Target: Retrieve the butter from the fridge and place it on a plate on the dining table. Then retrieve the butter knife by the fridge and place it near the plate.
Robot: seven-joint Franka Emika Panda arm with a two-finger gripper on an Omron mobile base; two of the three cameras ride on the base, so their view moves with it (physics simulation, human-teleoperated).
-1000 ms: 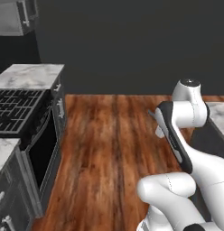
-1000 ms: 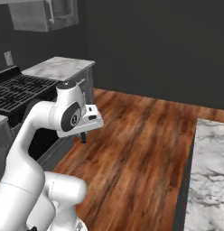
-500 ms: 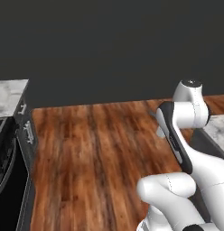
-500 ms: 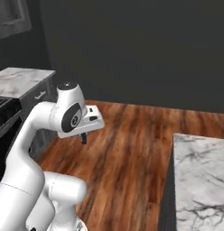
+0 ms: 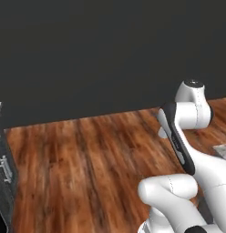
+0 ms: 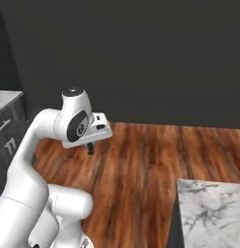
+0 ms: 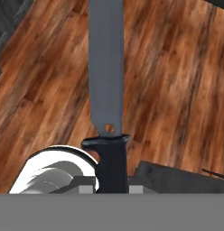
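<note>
One flat grey-bladed butter knife (image 7: 106,90)

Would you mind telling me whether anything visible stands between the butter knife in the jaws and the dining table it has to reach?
Nothing visible does. The butter knife is held over open wooden floor, and a marble corner of the dining table lies ahead on the right, floor between. The plate is out of sight.

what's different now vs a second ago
The base has turned: the stove and marble counter at the left have slid mostly out of both base views, leaving dark wall and wood floor, while the dining table corner has come further into the right base view. That is camera motion, not things moving. The arm keeps its folded pose, and the tool stays shut on the butter knife, blade pointing away over the floor.
</note>
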